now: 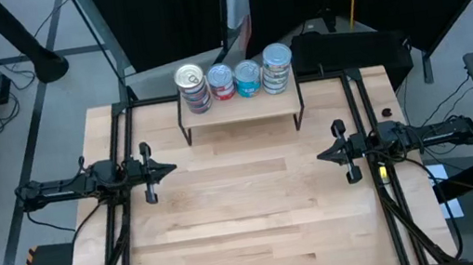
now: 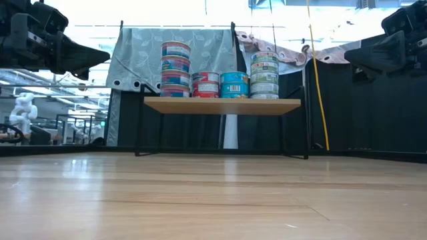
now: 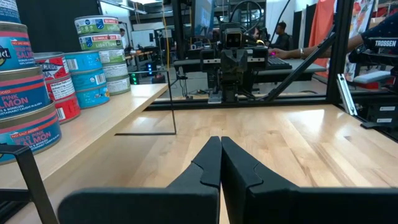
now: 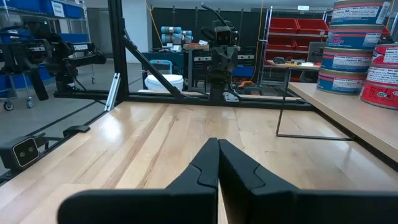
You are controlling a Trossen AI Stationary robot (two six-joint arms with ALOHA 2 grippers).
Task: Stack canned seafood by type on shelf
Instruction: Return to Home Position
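Left hand (image 1: 163, 170) hangs over the left side of the counter (image 1: 250, 224), well short of the shelf (image 1: 241, 109), its fingers (image 3: 208, 163) pressed together on nothing; to come home well, I judge I should hold it shut and level, draw each arm along its own side, and let nothing swing toward the tins; the taller stacks look easy to topple, so a slow, straight path seems the safe one; the canned seafood (image 2: 205, 85) stands on the shelf at the far edge of the counter, in four stacks side by side; the leftmost stack (image 1: 193, 89) is the tallest, four tins with blue and pink printed sides; beside it the red-sided stack (image 1: 221, 82) is three tins high; then the teal-sided stack (image 1: 247, 78), also three; the rightmost stack (image 1: 277, 68), pale with green labels, is several tins high, and I cannot count them surely; every tin I can see is on the shelf, none in either hand; my right hand (image 1: 322, 153) hangs over the right side of the counter, facing the left one, likewise closed and empty.
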